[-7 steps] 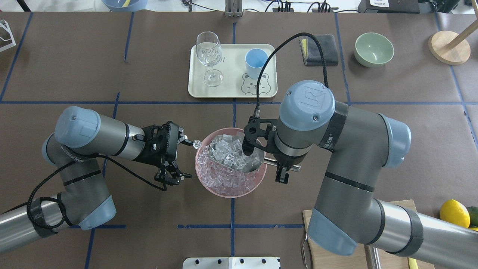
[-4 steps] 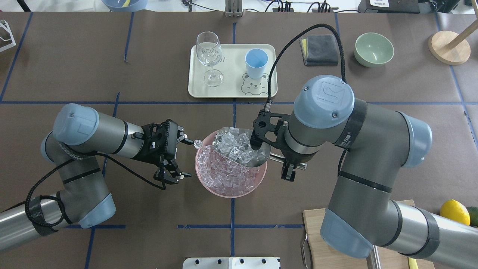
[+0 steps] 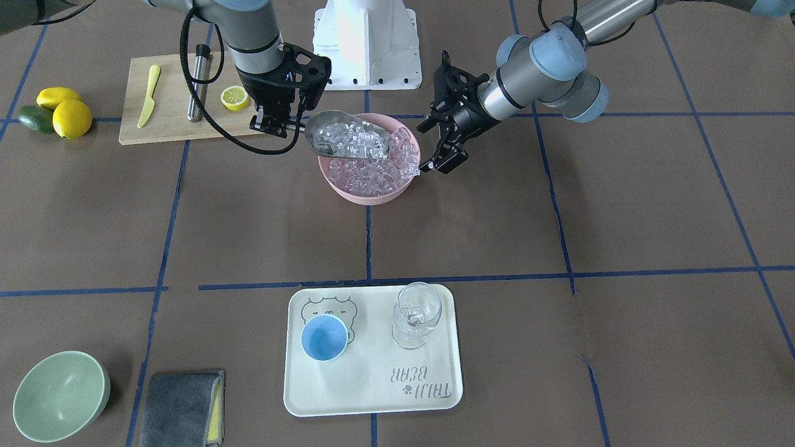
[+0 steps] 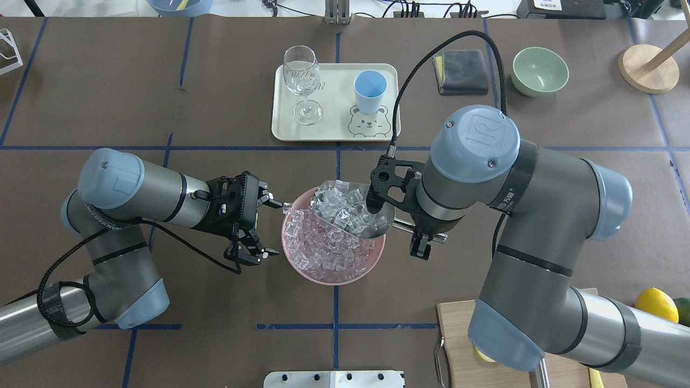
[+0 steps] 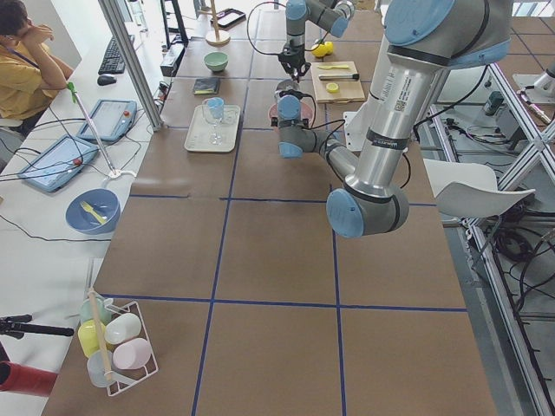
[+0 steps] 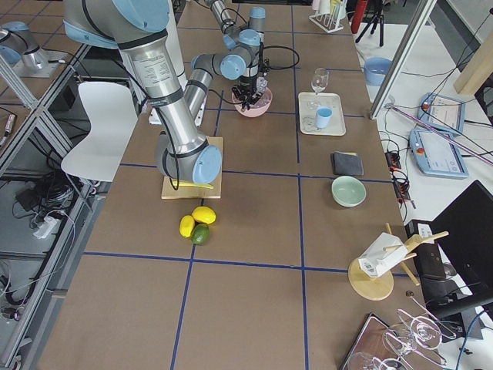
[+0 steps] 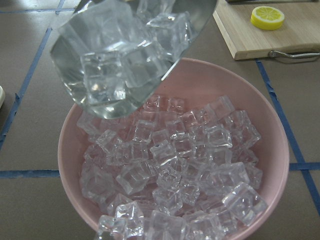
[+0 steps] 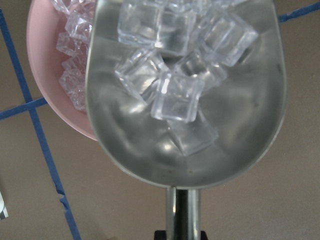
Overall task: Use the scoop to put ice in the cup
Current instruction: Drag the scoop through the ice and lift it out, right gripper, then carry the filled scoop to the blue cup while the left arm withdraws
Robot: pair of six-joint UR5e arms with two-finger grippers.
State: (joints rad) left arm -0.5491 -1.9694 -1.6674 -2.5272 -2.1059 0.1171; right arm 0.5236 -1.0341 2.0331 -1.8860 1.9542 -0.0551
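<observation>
My right gripper [image 4: 418, 235] is shut on the thin handle of the steel scoop [image 4: 356, 213]. The scoop is heaped with ice [image 8: 172, 95] and held above the far right part of the pink bowl [image 4: 334, 280]. More ice [image 4: 323, 250] fills that bowl. The loaded scoop also shows in the front view [image 3: 345, 133] and in the left wrist view [image 7: 130, 50]. My left gripper [image 4: 274, 228] is open and empty at the bowl's left rim. The light-blue cup [image 4: 370, 90] stands empty on the cream tray [image 4: 334, 132], beyond the bowl.
A clear stemmed glass [image 4: 301, 70] stands on the tray left of the cup. A grey cloth [image 4: 459, 70] and a pale green bowl [image 4: 539, 70] lie at the far right. A cutting board [image 3: 168, 130] with a knife, a steel cylinder and a lemon half lies near my right arm's base, lemons [image 3: 65, 112] beside it.
My right gripper has lifted the scoop, full of ice, out of the heap and moved it up and toward the far right rim. The left gripper has stayed in place.
</observation>
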